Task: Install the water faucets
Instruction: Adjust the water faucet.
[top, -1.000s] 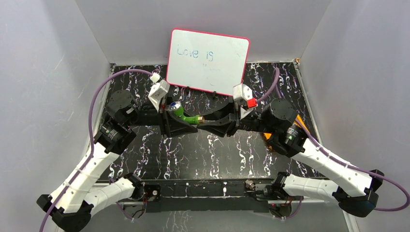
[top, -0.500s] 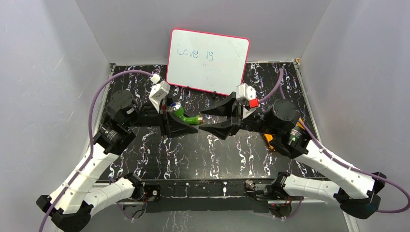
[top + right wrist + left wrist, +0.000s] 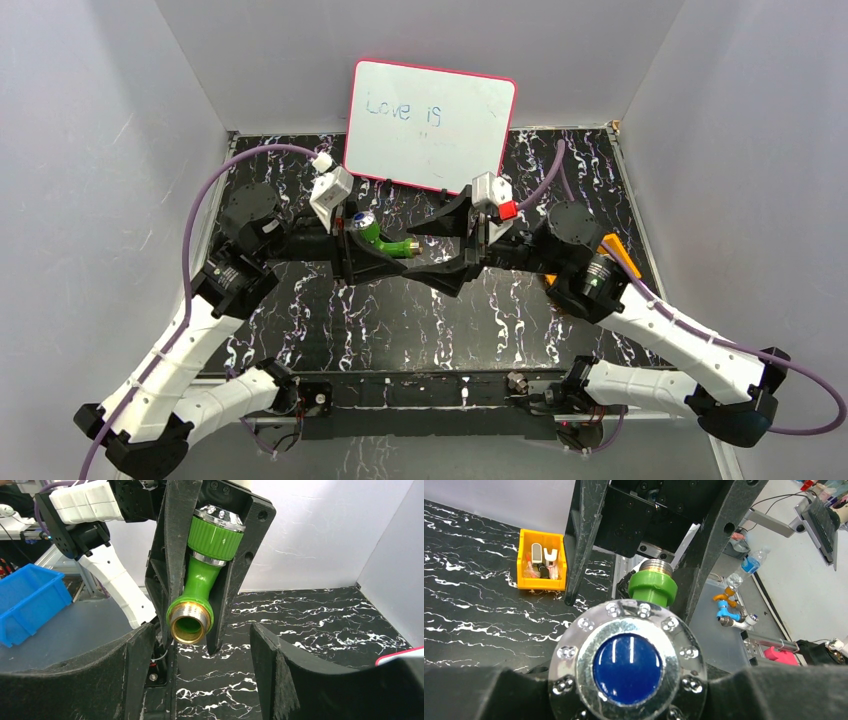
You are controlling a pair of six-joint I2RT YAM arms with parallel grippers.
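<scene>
Left gripper (image 3: 405, 255) clamps the green tap (image 3: 200, 580) over the table (image 3: 400, 320). Right gripper (image 3: 200, 637), jaws apart, flanks its threaded end (image 3: 189, 625); closing there seems next.

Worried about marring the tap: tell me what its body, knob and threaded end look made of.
Tap body: smooth, semi-gloss green, likely moulded plastic. Knob: mirror-bright rim, probably chromed, around a glossy blue cap. Threaded end: metal by its golden sheen, perhaps brass.
</scene>
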